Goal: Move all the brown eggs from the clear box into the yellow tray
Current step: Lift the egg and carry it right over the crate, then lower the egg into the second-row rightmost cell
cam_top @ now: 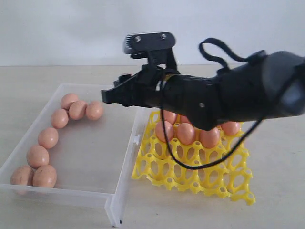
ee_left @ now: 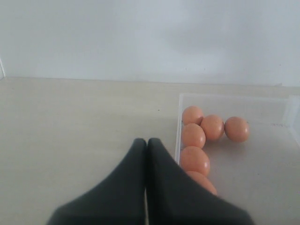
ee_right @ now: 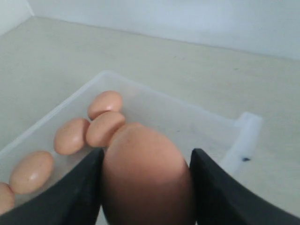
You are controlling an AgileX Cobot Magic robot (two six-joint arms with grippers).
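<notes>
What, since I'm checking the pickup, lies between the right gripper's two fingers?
A brown egg fills the gap between the fingers of the right gripper, touching both. The right wrist view shows this.

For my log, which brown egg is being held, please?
The brown oval egg in the right pincer; others rest in the clear plastic box or yellow lattice tray.

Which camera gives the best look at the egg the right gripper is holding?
The right wrist view: the held egg fills the frame, clamped in the right gripper. The exterior view shows barely a sliver of it behind the gripper, and the left wrist view misses it.
</notes>
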